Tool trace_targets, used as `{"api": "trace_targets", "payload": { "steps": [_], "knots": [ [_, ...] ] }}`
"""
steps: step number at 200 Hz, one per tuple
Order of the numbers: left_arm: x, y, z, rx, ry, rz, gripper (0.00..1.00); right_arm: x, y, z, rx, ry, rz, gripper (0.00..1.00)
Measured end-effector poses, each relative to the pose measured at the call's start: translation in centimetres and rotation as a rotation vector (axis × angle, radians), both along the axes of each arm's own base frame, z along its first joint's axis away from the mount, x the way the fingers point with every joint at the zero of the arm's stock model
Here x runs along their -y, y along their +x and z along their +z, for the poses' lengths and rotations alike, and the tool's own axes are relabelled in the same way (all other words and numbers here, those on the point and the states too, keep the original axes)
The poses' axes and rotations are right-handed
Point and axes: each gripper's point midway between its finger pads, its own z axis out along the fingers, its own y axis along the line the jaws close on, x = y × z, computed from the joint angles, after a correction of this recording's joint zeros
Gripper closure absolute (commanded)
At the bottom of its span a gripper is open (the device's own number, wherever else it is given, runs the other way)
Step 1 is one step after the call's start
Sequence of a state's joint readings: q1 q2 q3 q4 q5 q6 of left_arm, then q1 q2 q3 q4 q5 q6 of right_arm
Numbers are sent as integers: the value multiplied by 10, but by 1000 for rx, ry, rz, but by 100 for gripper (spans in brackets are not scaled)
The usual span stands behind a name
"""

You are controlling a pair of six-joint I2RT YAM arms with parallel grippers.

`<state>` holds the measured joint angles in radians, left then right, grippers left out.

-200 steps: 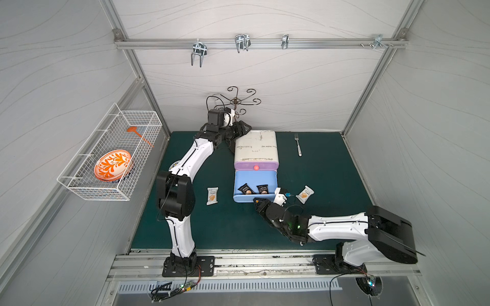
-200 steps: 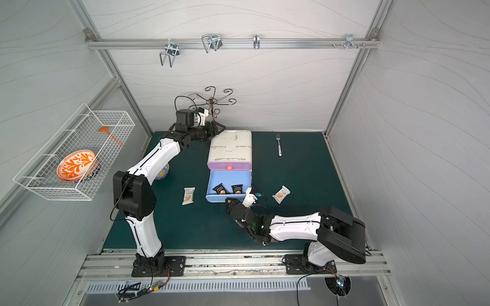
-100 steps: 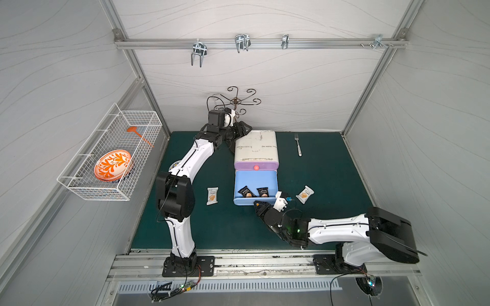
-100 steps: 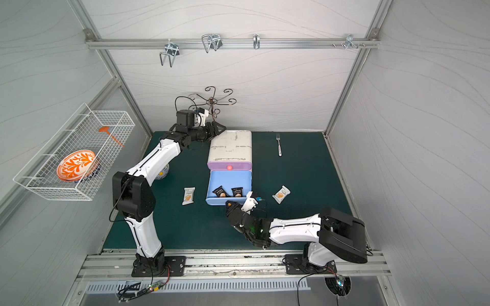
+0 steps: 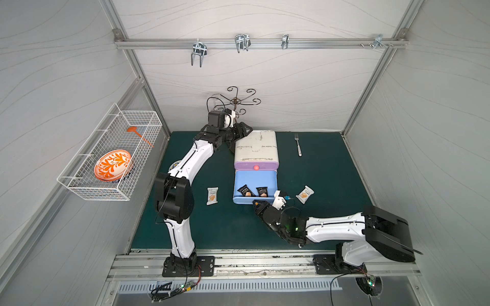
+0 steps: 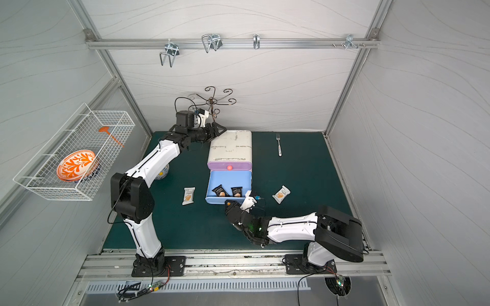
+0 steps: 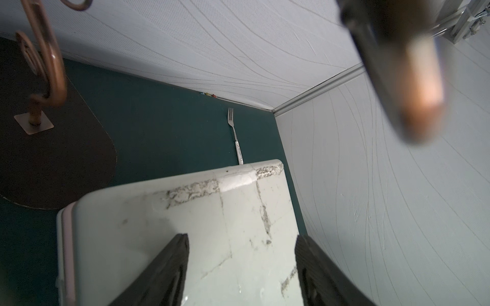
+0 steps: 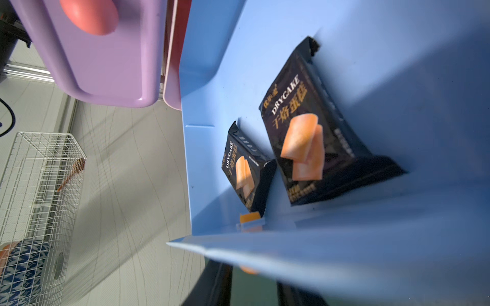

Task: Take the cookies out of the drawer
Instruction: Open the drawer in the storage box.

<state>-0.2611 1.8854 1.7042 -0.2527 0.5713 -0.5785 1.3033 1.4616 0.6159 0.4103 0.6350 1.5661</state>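
Over the back left corner of the white box-shaped plastic cabinet [image 5: 256, 145], which stands on the dark green table [image 5: 326, 180], my left jaws hang wide with nothing between them. The left wrist view shows both black fingers [image 7: 169, 267] spread above the scuffed top. My right jaws sit low at the front wall of the open pale blue plastic drawer [image 5: 254, 177], which lies under a shut lilac drawer [image 5: 267, 167]. Their dark fingers [image 8: 212, 286] stand a little apart on either side of a small orange knob [image 8: 248, 270]. The wall hides the tips, so I cannot tell whether they pinch it. Two of the cookies lie inside the blue drawer. One black wrapped packet [image 5: 244, 191] printed with an orange biscuit and a second black wrapped packet [image 5: 262, 191] are side by side, their near ends at the front wall. A white wrapped packet [image 5: 212, 196] lies flat on the table to my left of the drawer, apart from it. Another pale wrapped packet [image 5: 305, 194] lies askew to my right. A steel fork with a white handle [image 5: 298, 144] rests near the back wall.
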Motion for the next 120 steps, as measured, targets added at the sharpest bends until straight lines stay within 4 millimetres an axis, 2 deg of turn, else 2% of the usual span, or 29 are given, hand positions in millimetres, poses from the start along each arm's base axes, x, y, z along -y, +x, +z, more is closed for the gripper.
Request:
{"api": "trace_targets", "payload": {
  "steps": [20, 55, 87, 120],
  "knots": [
    [1, -4, 1, -5, -5, -8, 27, -1, -1, -1, 1, -10, 13, 48],
    [2, -11, 3, -19, -18, -14, 25, 2, -1, 0, 0, -24, 21, 38],
    [0, -18, 4, -35, -22, -13, 22, 8, 0, 13, 9, -9, 19, 31],
    [-11, -32, 5, -67, -13, 1, 18, 18, -1, 24, 14, -9, 19, 22]
  ]
}}
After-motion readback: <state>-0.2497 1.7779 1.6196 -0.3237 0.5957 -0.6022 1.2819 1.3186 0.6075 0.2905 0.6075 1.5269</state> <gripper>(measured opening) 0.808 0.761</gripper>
